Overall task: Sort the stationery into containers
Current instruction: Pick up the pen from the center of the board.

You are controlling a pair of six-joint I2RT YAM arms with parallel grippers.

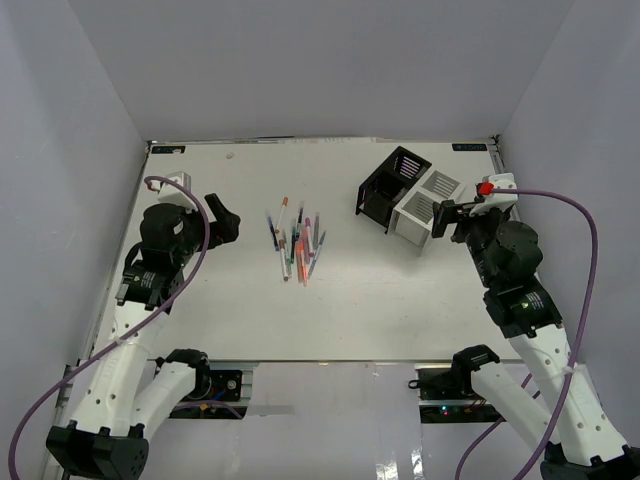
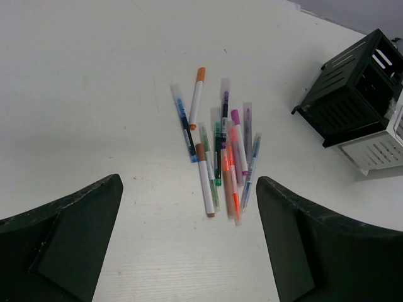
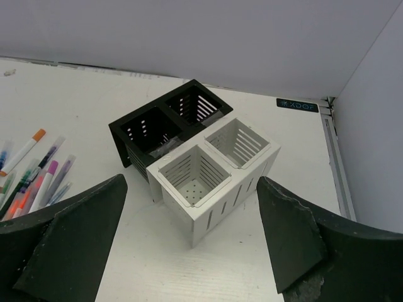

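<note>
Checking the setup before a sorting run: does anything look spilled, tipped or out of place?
Nothing looks damaged or tipped. The pens lie in a loose, overlapping heap on the table. The black box and white box stand upright, touching side by side, skewed to the table's edges, with nothing visible inside.

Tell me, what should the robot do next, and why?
Probably lower the open left gripper onto the pile of thin coloured pens and pinch one: it hovers nearest them, and the black slotted box and white slotted box look empty.
</note>
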